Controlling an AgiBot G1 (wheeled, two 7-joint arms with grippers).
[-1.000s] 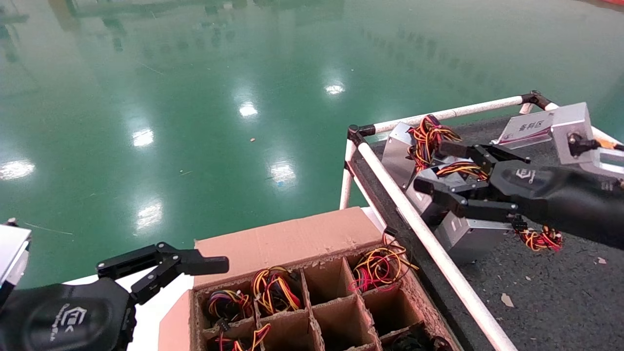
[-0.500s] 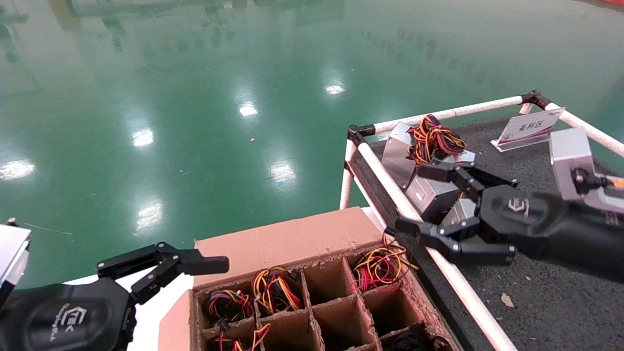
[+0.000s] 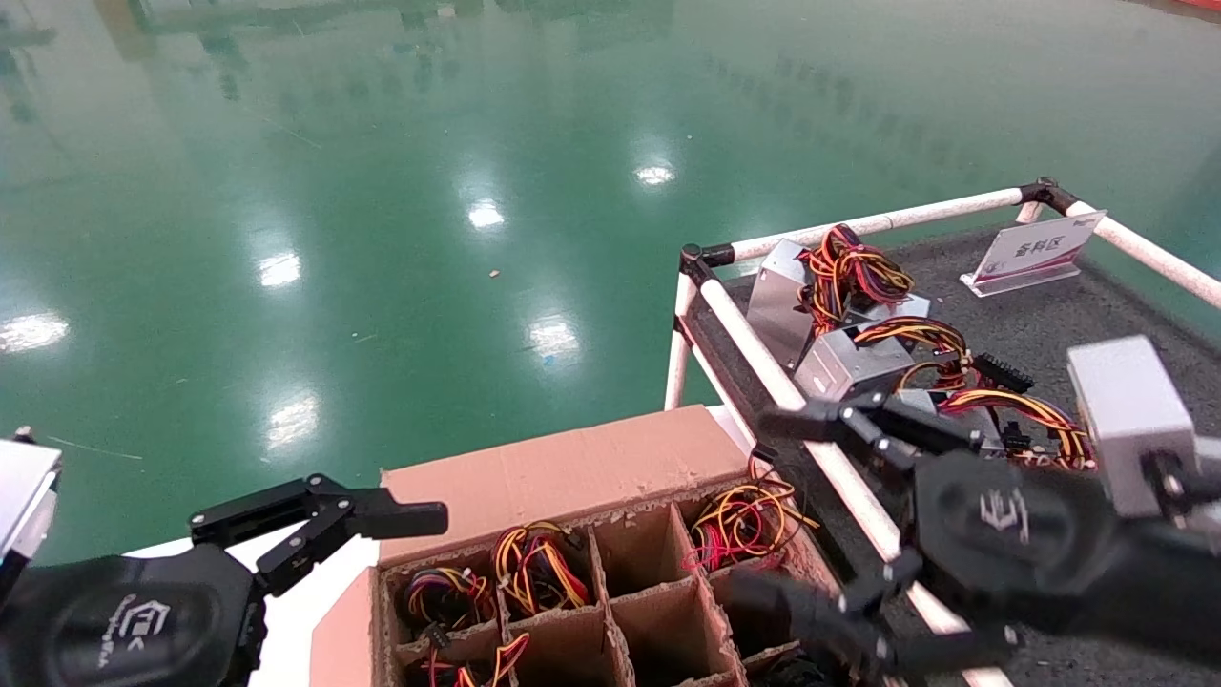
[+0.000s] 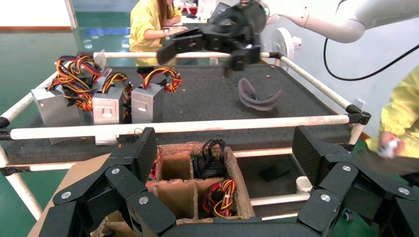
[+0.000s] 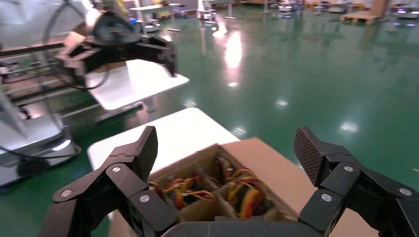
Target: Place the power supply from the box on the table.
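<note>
Three silver-grey power supplies with red, yellow and orange wires stand grouped at the near-left corner of the dark table; the left wrist view shows them in a row. My right gripper hangs open and empty over the white rail, at the right edge of the brown box. Its wrist view looks down at the box between its spread jaws. Wire bundles fill several cells. My left gripper is parked open at the box's left.
White pipe rails edge the table, and a small white sign stands at its far side. A curved grey piece lies mid-table. People in yellow stand beyond it. The box rests on a white surface over green floor.
My right gripper has left the power supply standing on the table and drawn back, open, from the table to the box's right edge. The left arm has not moved.
</note>
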